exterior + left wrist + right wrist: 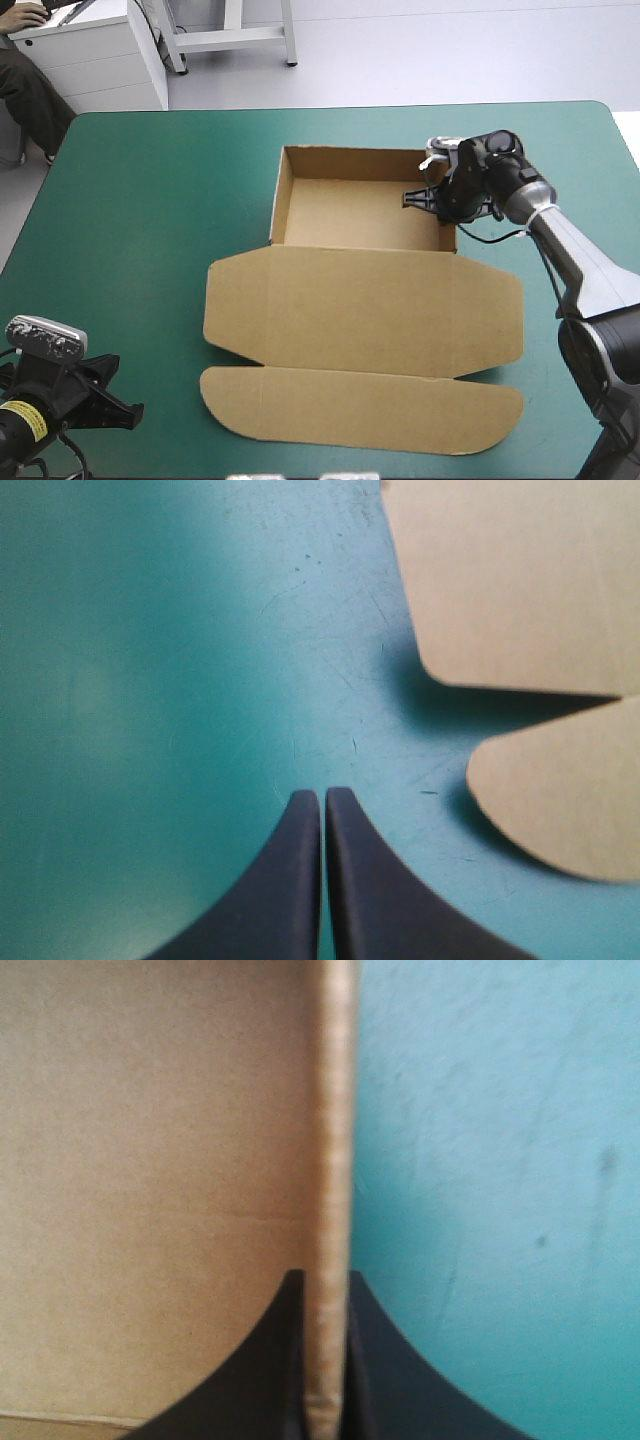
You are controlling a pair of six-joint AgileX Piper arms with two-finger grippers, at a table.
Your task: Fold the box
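At our right claw [325, 1282], clamped on the side wall [332, 1140] of the box [360, 215], we should press it squarely upright without crushing it, while our left claw [322, 798], pressed together and empty, hovers beside the flat lid [365, 315].

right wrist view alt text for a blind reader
The right gripper is shut on the box, clamping its upright side wall, which runs ahead from the black fingers. Brown tray interior lies one side, teal-green cover the other.

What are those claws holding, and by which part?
The right gripper pinches the box by its right wall's top edge; the left gripper holds nothing.
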